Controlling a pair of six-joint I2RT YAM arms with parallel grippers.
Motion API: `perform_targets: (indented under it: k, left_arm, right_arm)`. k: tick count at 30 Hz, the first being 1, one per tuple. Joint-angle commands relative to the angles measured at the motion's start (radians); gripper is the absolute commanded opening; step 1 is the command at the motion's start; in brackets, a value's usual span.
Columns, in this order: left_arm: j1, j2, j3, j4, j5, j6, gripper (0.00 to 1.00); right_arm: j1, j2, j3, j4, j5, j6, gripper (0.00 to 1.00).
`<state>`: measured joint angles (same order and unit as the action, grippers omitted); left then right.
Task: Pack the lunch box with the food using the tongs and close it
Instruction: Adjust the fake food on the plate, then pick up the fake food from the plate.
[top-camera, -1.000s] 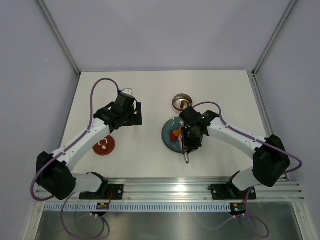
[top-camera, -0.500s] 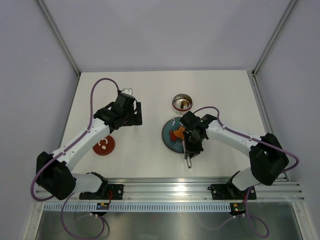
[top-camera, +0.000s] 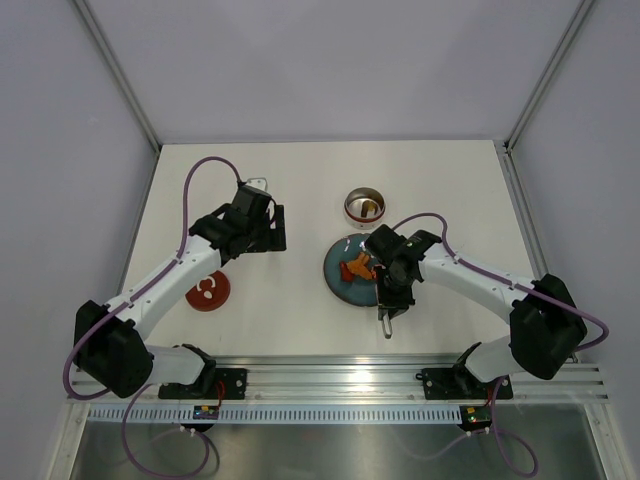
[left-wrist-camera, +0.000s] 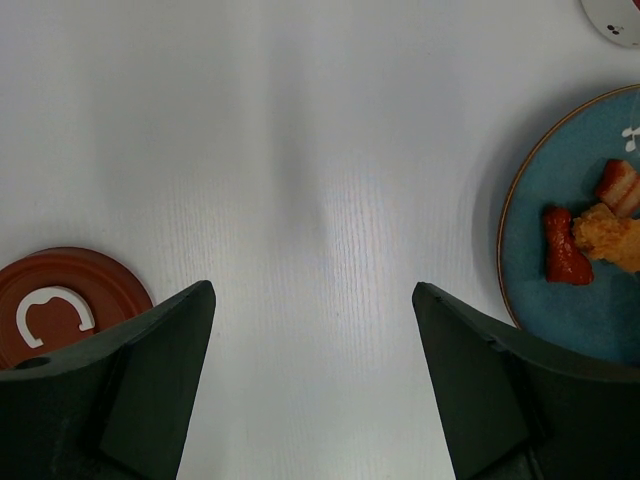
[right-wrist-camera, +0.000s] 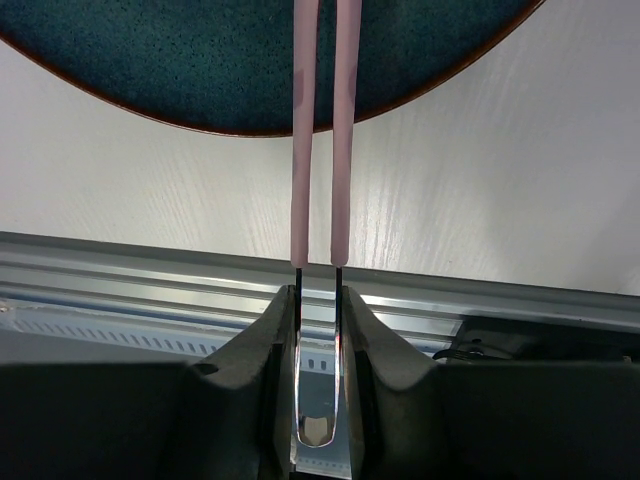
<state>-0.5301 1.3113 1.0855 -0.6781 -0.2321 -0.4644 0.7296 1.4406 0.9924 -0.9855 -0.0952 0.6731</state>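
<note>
The lunch box (top-camera: 364, 205), a small round steel tin, stands open behind the teal plate (top-camera: 338, 283). Orange and red food (top-camera: 357, 267) lies on the plate, and shows in the left wrist view as food (left-wrist-camera: 590, 230) at the right edge. My right gripper (top-camera: 388, 300) hangs over the plate's near right rim, shut on the tongs (top-camera: 386, 322). In the right wrist view my right gripper (right-wrist-camera: 318, 300) squeezes the tongs (right-wrist-camera: 319, 150) near their bend; the pink-sleeved arms reach over the plate (right-wrist-camera: 200, 70), tips out of view. My left gripper (top-camera: 278, 228) hovers open and holds nothing.
The red lid (top-camera: 208, 291) with its white curled mark lies flat at the near left, also seen as the lid (left-wrist-camera: 60, 300) beside my left finger. The aluminium rail (right-wrist-camera: 150, 270) runs along the table's near edge just in front of the tongs' bend.
My right gripper has slid with the tongs a little toward the near edge and to the right, uncovering more of the food. The left arm has stayed still.
</note>
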Motion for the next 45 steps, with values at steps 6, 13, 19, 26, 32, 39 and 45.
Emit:
perform_targets:
  k: [6, 13, 19, 26, 32, 39, 45]
  left_arm:
    - [0.002, 0.000, 0.024, 0.037, 0.005, -0.003, 0.84]
    - [0.004, 0.000, 0.024, 0.041, 0.014, -0.008, 0.84]
    - [0.002, 0.005, 0.030, 0.037, 0.013, -0.002, 0.84]
    - [0.004, 0.006, 0.031, 0.034, 0.007, 0.001, 0.84]
    - [0.002, 0.003, 0.031, 0.038, 0.001, -0.002, 0.84]
    - [0.004, 0.000, 0.025, 0.034, -0.010, 0.001, 0.84]
    - [0.004, -0.003, 0.019, 0.034, -0.015, -0.003, 0.84]
  right_arm:
    - [0.005, -0.051, 0.084, -0.051, 0.043, -0.016, 0.00]
    - [0.005, -0.079, 0.163, -0.149, 0.150, -0.064, 0.04]
    - [0.005, -0.014, 0.158, -0.163, 0.150, -0.110, 0.12]
    - [0.005, 0.026, 0.181, -0.180, 0.166, -0.150, 0.23]
    - [0.005, 0.055, 0.190, -0.177, 0.153, -0.184, 0.28]
    - [0.004, 0.089, 0.199, -0.166, 0.150, -0.201, 0.32]
    - [0.005, 0.099, 0.209, -0.165, 0.157, -0.208, 0.35]
